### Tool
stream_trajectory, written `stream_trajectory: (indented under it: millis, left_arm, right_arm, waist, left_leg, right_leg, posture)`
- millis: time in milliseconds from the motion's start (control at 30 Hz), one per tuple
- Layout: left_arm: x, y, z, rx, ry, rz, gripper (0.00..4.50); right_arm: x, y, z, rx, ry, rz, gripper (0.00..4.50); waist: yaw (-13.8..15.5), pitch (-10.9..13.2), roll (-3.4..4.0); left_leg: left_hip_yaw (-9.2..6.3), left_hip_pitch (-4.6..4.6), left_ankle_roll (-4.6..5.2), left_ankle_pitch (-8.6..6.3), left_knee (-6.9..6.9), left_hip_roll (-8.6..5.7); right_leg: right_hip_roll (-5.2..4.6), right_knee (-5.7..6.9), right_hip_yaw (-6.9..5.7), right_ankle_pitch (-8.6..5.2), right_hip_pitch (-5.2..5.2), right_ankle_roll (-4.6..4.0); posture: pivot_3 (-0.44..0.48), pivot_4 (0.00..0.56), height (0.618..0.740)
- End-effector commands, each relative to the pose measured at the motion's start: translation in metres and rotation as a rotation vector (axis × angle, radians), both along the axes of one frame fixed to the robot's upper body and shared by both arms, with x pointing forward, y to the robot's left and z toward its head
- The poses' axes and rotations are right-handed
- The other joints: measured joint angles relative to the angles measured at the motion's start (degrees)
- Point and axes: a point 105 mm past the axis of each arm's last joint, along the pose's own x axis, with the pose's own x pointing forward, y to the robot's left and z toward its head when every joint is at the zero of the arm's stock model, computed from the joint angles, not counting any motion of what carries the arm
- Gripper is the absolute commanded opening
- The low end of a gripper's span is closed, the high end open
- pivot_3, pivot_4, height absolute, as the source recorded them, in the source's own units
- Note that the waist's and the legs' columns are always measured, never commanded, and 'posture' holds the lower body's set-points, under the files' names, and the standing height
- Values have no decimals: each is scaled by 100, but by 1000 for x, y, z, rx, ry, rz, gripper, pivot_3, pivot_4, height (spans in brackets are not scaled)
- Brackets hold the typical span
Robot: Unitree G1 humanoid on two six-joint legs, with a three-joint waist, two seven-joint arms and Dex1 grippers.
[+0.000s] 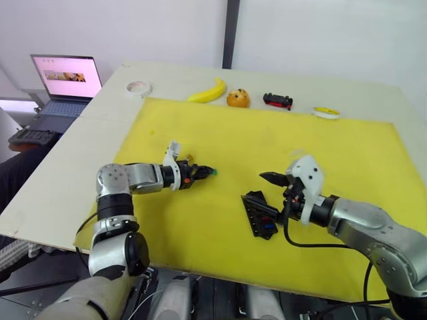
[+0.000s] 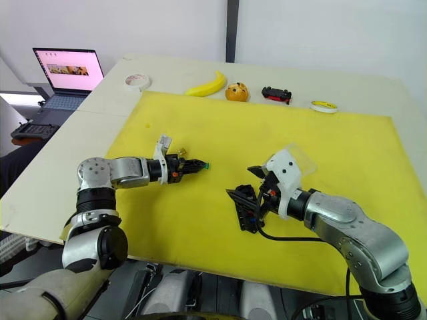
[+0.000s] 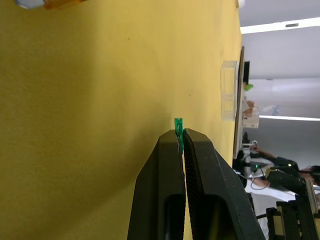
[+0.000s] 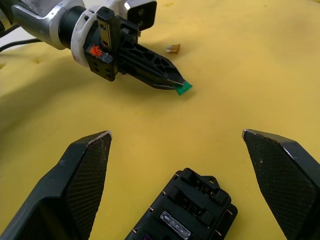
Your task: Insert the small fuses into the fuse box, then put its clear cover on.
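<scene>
With your left gripper [image 1: 208, 172] clamped on the green fuse [image 4: 183, 88] just left of the fuse box [image 4: 187, 207], straddled by the spread right gripper [image 4: 187, 150], align it upright over an empty slot.

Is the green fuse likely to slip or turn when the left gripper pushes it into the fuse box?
Possibly. The left gripper pinches the green fuse only at its fingers' very tips, so it may pivot under pressure. It looks like stiff, light plastic, so it probably will not bend. The fuse box lies loose on the mat and could slide.
</scene>
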Motion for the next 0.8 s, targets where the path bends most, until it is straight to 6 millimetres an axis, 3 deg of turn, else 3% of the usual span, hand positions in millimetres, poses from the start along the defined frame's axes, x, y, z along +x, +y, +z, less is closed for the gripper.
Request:
stream_trajectory:
  millis: [33, 233, 433, 567, 800]
  left_arm:
    - [-1, -2, 3, -42, -7, -2, 62]
    - [-3, -15, 72, -259, -237, -44, 62]
    - [-11, -26, 128, -424, -434, -42, 62]
    - [-18, -34, 141, -474, -479, -57, 62]
    - [-27, -44, 142, -486, -482, -94, 62]
  right_arm:
    - [-4, 2, 13, 6, -65, 16, 4500]
    - [1, 11, 23, 160, -42, -26, 4500]
    - [17, 24, 57, 560, 28, -109, 4500]
    - [23, 29, 75, 747, 83, -121, 4500]
    - [27, 34, 97, 988, 146, -128, 4500]
  waist:
    - [0, 0, 0]
    - [4, 2, -4]
    - [-26, 1, -2]
    - [-38, 1, -2]
    - [-55, 1, -2]
  left_leg:
    - [0, 0, 0, 0, 0, 0]
    - [0, -3, 0, 0, 1, 2]
    - [4, -5, -5, 3, 2, 5]
    - [6, -5, -9, 5, 1, 7]
    - [12, -6, -6, 6, 2, 8]
  right_leg:
    - [0, 0, 0, 0, 0, 0]
    - [-1, 1, 0, 0, -3, 0]
    - [-1, 10, 4, 2, -15, 2]
    - [2, 14, 5, 2, -19, 2]
    - [12, 18, 8, 2, -21, 2]
  posture:
    - [0, 150, 740]
    - [0, 150, 740]
    - [0, 150, 740]
    - [0, 150, 740]
    - [0, 150, 740]
